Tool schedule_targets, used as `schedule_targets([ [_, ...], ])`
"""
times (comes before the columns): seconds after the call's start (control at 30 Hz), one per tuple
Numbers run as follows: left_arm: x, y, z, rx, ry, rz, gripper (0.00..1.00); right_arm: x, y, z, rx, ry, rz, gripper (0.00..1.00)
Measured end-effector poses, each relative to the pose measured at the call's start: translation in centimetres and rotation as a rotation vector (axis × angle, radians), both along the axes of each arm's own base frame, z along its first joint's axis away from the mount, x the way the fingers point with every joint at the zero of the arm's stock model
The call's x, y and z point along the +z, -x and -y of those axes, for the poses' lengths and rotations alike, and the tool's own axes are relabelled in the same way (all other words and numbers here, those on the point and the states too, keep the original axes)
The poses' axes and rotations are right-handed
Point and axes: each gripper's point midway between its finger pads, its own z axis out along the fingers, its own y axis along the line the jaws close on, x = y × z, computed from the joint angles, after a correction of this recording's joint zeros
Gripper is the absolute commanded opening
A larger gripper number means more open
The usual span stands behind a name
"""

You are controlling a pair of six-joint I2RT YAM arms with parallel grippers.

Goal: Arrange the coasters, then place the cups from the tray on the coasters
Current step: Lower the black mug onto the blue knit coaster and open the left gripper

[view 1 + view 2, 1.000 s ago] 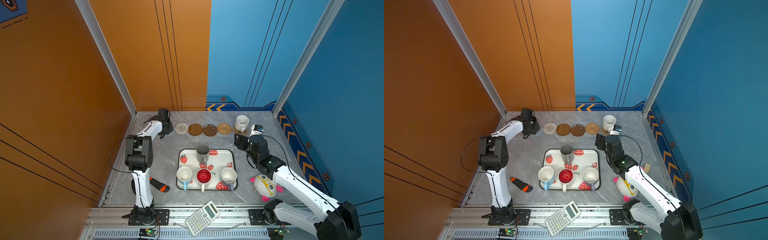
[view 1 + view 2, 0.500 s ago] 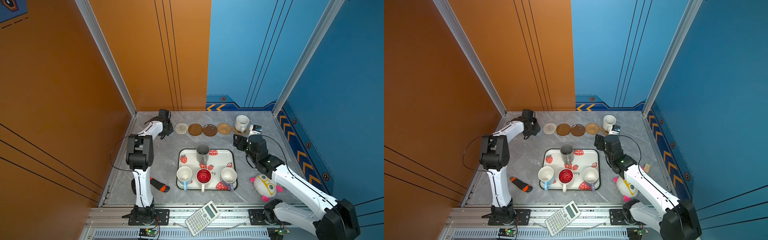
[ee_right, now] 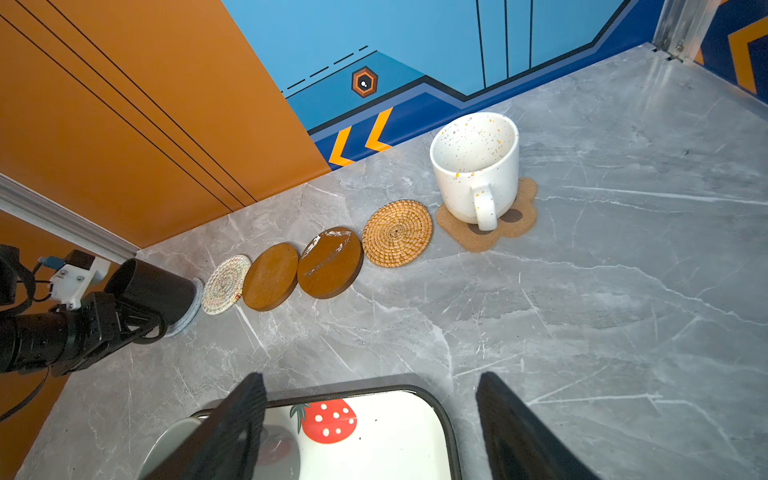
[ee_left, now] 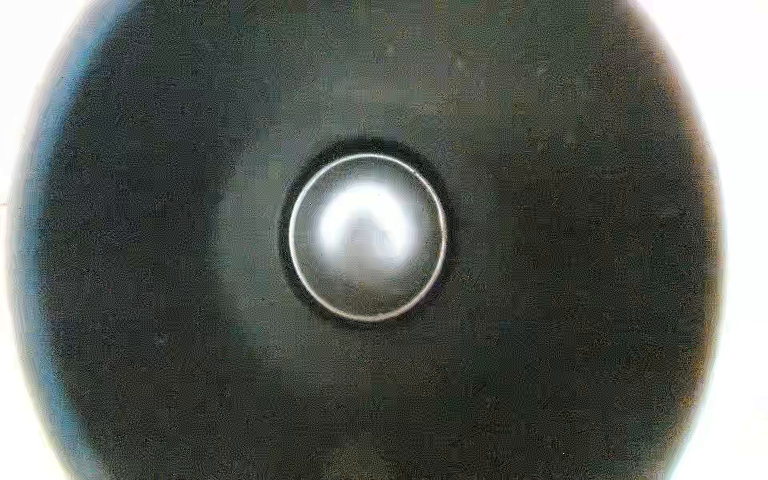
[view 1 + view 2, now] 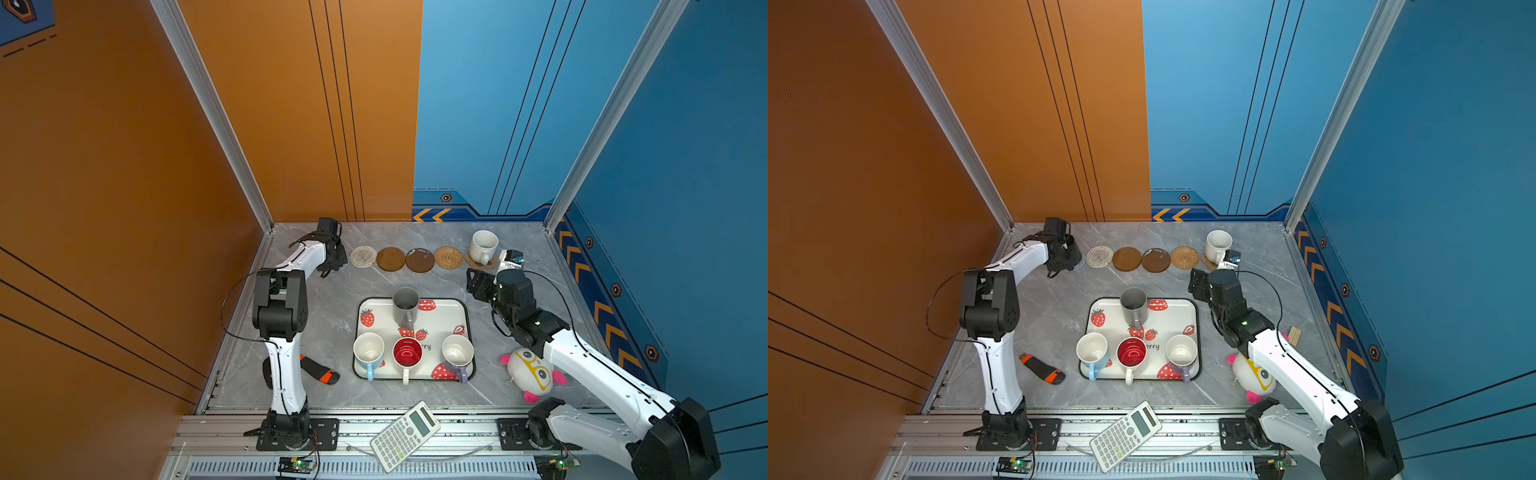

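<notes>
At the left end of the coaster row, along the top of the desk (image 5: 332,316), the black mug (image 3: 156,286) rests on the grey woven coaster (image 3: 188,315). The left jaws look clamped on its near wall or handle; I cannot tell which. Rightward lie the white woven coaster (image 5: 363,256), a plain brown disc (image 5: 390,259), a scuffed brown disc (image 5: 419,260) and the tan woven coaster (image 5: 448,257), all bare. After them the speckled mug (image 5: 483,246) stands on the paw-shaped coaster (image 5: 492,262).

Below the row, the tray (image 5: 444,320) carries the grey mug (image 5: 405,305) at its top edge. The light blue mug (image 5: 368,351), red-lined mug (image 5: 407,353) and lavender mug (image 5: 457,351) stand along its bottom edge.

At centre right, the right jaws stand apart and empty over the tray's upper right corner.

The mugs are probably glazed ceramic: stiff, fairly heavy, slick and breakable. The handle, or a pinch across the rim wall, seems the safest hold.
</notes>
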Motion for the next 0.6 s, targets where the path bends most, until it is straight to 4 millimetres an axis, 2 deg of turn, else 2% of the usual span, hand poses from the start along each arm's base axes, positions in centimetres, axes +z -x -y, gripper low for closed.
schedule_targets([
  [0.13, -0.03, 0.11, 0.03, -0.007, -0.006, -0.005, 0.08, 0.0, -0.04, 0.11, -0.003, 0.0, 0.0, 0.79],
  [0.2, -0.04, 0.17, 0.0, -0.011, -0.009, -0.008, 0.14, 0.0, -0.04, 0.11, -0.003, 0.0, 0.0, 0.79],
  [0.37, -0.04, 0.28, 0.05, -0.019, -0.015, -0.013, 0.2, 0.0, -0.04, 0.11, -0.003, 0.0, 0.0, 0.79],
  [0.43, -0.04, 0.27, 0.01, -0.021, -0.019, -0.014, 0.26, 0.0, -0.04, 0.11, -0.003, 0.0, 0.0, 0.79],
  [0.6, 0.65, -0.22, -0.04, -0.019, -0.026, 0.005, 0.37, 0.0, -0.04, 0.11, -0.003, 0.0, 0.0, 0.79],
])
